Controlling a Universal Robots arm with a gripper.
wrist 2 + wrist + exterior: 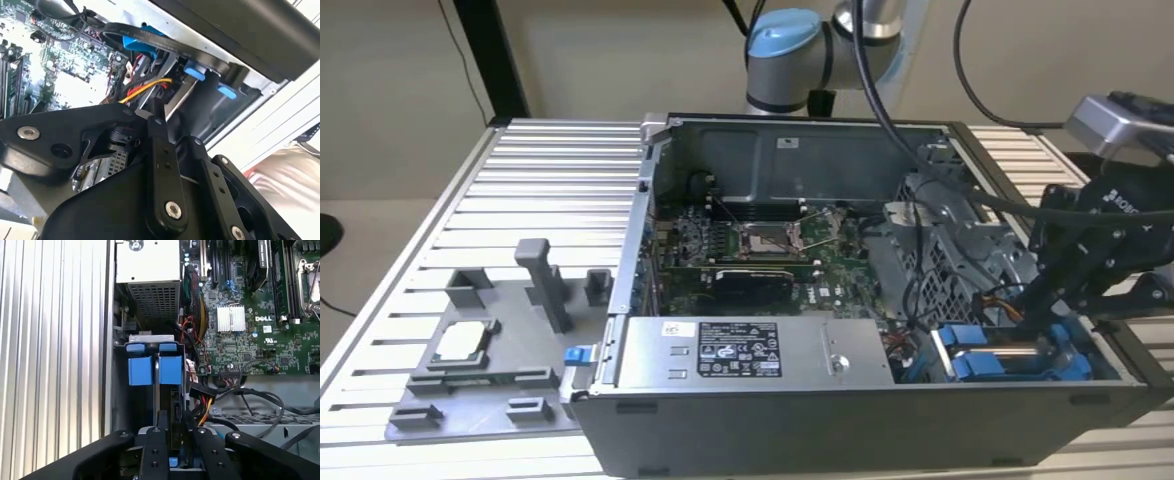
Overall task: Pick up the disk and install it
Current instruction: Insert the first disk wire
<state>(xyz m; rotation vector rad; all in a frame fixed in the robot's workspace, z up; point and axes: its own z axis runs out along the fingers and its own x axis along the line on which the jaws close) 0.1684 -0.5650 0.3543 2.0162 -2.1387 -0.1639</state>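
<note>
The disk [175, 415] stands edge-on in the drive bay at the corner of the open computer case [720, 430], a bit of its blue bracket [172, 461] showing between my fingers. My gripper [176, 440] reaches down into that bay with both black fingers [152, 445] close against the disk's sides, shut on it. In the exterior view the gripper [1051, 315] hangs over the bay at the exterior view's right, where the disk [1007, 358] shows as grey metal between blue brackets. Blue bay tabs [195, 70] lie just past my black linkage in the second wrist view.
A silver power supply box [734, 350] sits beside the bay, with the motherboard [761, 240] behind it. Yellow and red cables [202, 405] run close to the disk. A grey fixture [480, 370] holding a small square chip [460, 342] lies on the slatted table [547, 190].
</note>
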